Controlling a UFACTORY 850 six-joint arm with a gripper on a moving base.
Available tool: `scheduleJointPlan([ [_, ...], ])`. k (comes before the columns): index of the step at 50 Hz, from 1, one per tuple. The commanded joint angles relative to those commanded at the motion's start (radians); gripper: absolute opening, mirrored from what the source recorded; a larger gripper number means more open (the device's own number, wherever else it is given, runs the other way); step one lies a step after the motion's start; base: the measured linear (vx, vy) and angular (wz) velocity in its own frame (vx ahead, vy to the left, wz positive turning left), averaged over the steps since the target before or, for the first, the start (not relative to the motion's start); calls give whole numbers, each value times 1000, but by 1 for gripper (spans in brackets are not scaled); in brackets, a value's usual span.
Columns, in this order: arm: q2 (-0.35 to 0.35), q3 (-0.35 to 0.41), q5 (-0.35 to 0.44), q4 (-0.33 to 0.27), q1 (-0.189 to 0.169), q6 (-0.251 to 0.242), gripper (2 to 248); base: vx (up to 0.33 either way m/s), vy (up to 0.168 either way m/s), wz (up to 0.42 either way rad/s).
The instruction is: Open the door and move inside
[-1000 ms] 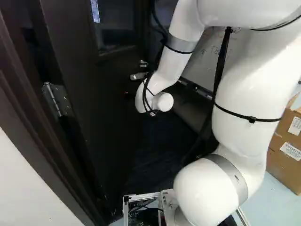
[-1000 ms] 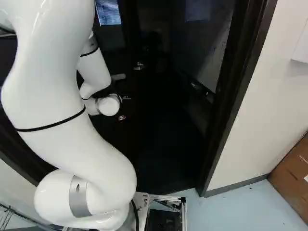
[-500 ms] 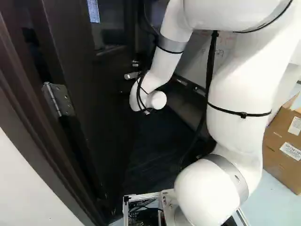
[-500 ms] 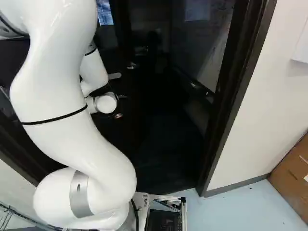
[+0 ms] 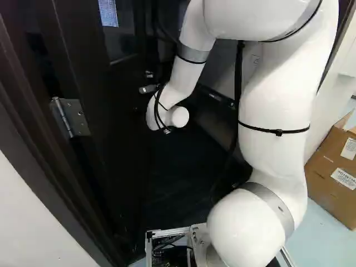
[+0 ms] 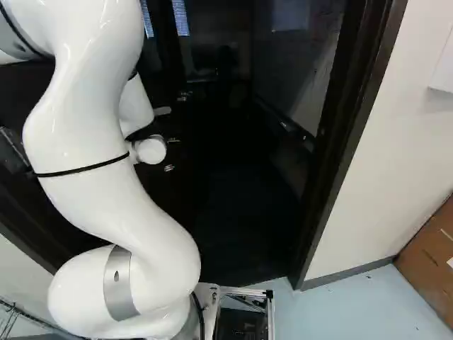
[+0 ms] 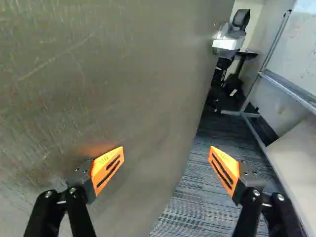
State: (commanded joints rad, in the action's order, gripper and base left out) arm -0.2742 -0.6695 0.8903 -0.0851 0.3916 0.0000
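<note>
Striped carpet | door standing open | gripper spread wide, holding nothing | printed labels on cardboard box

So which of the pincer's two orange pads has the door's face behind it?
The pad with an orange glow beside it on the door; the other pad has striped carpet behind it.

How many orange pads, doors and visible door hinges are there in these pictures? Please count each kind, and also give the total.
Orange pads: 2
Door: 1
Visible door hinge: 1
Total: 4
</note>
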Motion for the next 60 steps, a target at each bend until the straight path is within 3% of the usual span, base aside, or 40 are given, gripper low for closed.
scheduleJointPlan([
  [60,-163,-201,0,-33,121,0,247,0,0,0],
])
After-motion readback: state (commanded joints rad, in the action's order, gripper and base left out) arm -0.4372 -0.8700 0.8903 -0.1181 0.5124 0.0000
